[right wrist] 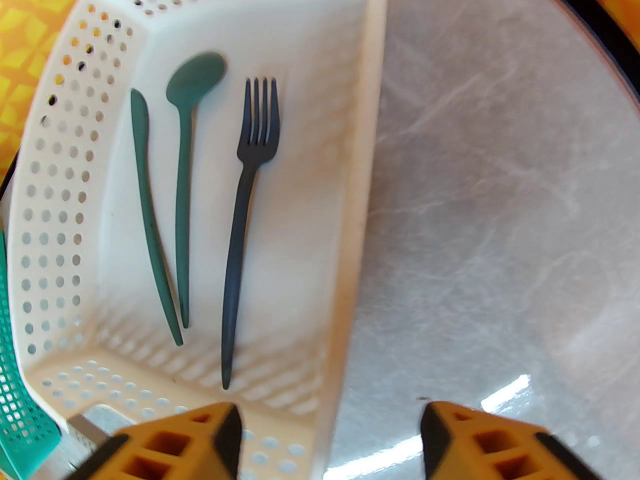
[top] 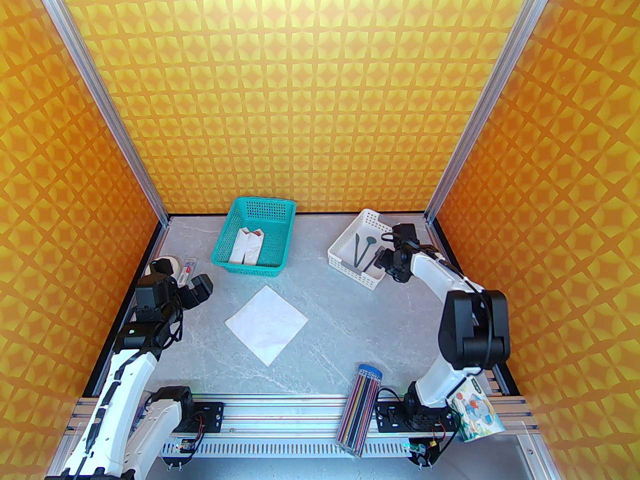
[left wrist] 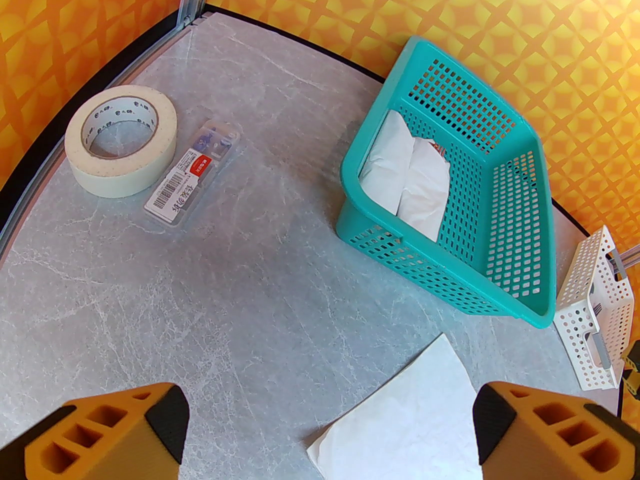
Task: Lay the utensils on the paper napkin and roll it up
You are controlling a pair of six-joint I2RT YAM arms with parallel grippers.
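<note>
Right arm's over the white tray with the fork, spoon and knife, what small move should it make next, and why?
Probably ease the right gripper into the white tray and down around the fork. Its jaws stand apart and empty above the tray's side wall, the fork lies nearest them, and the paper napkin lies bare.

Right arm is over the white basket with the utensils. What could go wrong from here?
1. The right gripper straddles the white basket wall, not the fork. Descending from here could clip or pinch the wall.
2. The knife and spoon handle ends lie very close together, so grabbing one may drag the other.
3. The paper napkin lies loose on the table. The open left gripper hangs above its corner and could shift it.
</note>
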